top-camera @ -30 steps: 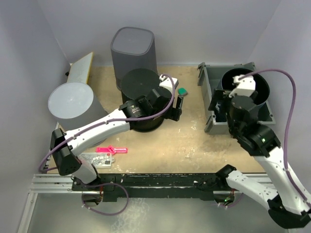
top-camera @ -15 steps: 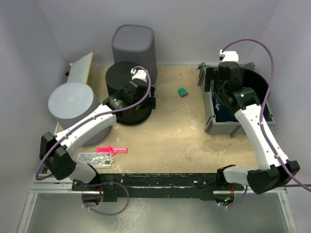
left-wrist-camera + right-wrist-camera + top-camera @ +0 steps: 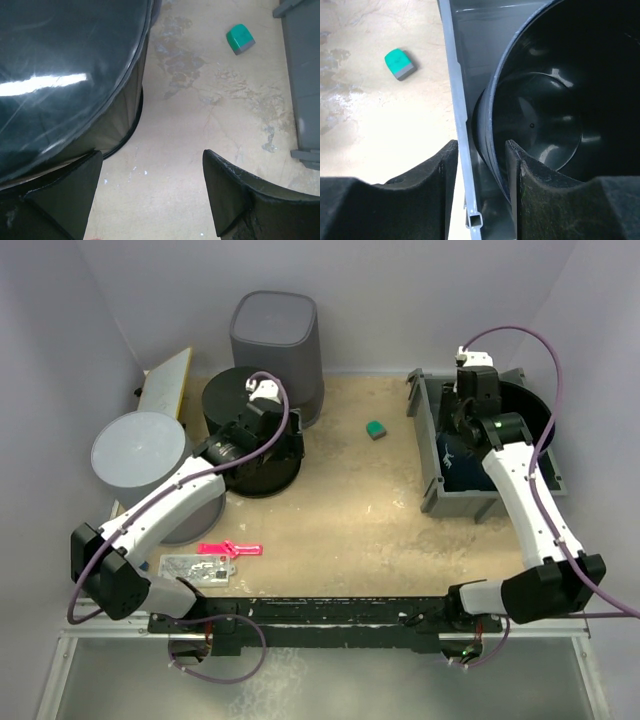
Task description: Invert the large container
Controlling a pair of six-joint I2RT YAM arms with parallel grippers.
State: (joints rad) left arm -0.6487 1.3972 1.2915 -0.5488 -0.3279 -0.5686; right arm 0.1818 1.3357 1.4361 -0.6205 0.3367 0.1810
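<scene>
The large black container (image 3: 228,402) stands bottom-up on the sandy table (image 3: 200,125), in front of the tall grey one, and the left gripper (image 3: 150,155) hangs beside its wall, fingers spread wide. The right gripper (image 3: 480,147) straddles the grey bin's wall (image 3: 451,60) and the rim of the black tub (image 3: 545,125) inside; I can't tell whether it is pinching them.

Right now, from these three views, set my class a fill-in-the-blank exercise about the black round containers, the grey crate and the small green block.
1. The black round plastic container by the right gripper sits ____ the grey rectangular crate.
2. That container's opening faces ____.
3. The left gripper, beside the other black round container, has its jaws ____.
4. The small block on the tan tabletop is coloured ____.
Missing words: inside; up; open; green.
</scene>
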